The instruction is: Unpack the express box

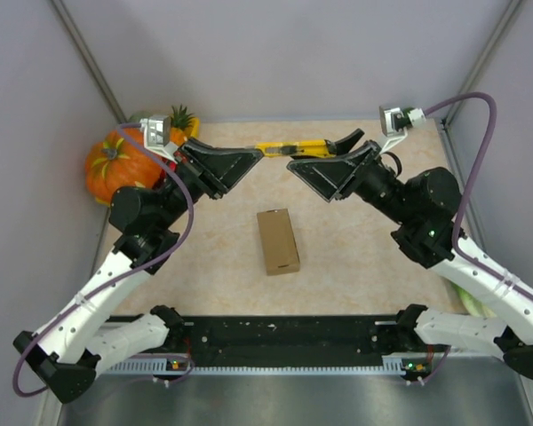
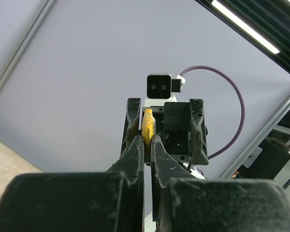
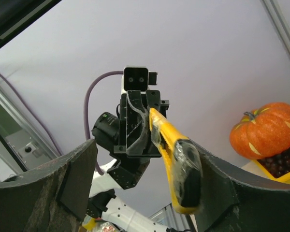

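Note:
The express box [image 1: 278, 241], a small plain brown cardboard box, lies shut on the table's middle, below both grippers and apart from them. My left gripper [image 1: 259, 153] is raised and shut on the blade end of a yellow utility knife [image 1: 302, 146], held level in the air. In the left wrist view my gripper [image 2: 146, 140] pinches the knife [image 2: 147, 124]. My right gripper [image 1: 324, 153] is open around the knife's black-tipped handle end. In the right wrist view its jaws [image 3: 145, 154] stand wide apart, and the knife [image 3: 176, 159] lies close to the right finger.
An orange pumpkin [image 1: 115, 164] and a pineapple top [image 1: 182, 117] stand at the back left by a yellow tray [image 3: 280, 175] of dark grapes. Grey walls close in three sides. A pale green thing [image 1: 471, 302] lies at the right edge.

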You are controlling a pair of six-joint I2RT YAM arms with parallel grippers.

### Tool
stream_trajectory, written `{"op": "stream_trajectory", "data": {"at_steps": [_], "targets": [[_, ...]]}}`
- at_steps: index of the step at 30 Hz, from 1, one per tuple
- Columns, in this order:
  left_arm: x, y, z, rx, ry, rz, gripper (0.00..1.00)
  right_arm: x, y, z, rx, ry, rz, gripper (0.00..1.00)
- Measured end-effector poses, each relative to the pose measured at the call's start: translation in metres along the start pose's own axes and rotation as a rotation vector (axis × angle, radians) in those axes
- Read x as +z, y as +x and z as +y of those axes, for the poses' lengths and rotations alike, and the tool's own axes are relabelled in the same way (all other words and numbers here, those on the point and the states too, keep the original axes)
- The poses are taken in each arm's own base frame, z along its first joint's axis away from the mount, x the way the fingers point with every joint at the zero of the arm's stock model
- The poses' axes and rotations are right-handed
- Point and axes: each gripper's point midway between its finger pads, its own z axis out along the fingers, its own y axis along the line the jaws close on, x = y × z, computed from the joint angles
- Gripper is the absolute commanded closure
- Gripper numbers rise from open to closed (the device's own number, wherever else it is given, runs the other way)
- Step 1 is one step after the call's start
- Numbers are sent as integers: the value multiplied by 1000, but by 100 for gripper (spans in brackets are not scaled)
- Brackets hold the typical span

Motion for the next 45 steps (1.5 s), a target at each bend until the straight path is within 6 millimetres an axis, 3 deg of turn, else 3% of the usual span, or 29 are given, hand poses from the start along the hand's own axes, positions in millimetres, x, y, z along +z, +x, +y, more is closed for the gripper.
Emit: {"op": "stream_trajectory", "data": {"at_steps": [6, 13, 24, 28, 31, 33, 36, 37, 40, 45], "targets": [[0, -3, -7, 4, 18, -23, 100, 3, 3, -2, 13, 8, 13, 37], [-3, 8, 2, -18, 1, -10, 100, 4, -3, 3, 9, 2, 7, 39], [-3, 8, -3, -19, 23, -25, 100, 8, 1, -3, 14, 21, 26, 62], [-3, 8, -4, -19, 28, -26, 100, 8, 3, -5, 14, 37, 36, 87], [-3, 7, -6, -18, 32, -31, 100, 9, 3, -8, 15, 49, 42, 100], [-4, 6, -7, -18, 32, -34, 100, 10, 3, -8, 16, 55, 47, 100], [-5, 7, -5, -18, 24, -33, 88, 10, 4, -10, 19, 71, 56, 100], [-6, 7, -4, -17, 18, -33, 67, 10, 5, -11, 20, 79, 58, 100], [-9, 10, 4, 0, -19, -25, 33, 7, 8, -20, 20, 124, 68, 100], [-22, 13, 17, 42, -120, -9, 16, -7, 8, -41, -26, 252, 70, 100]]}}
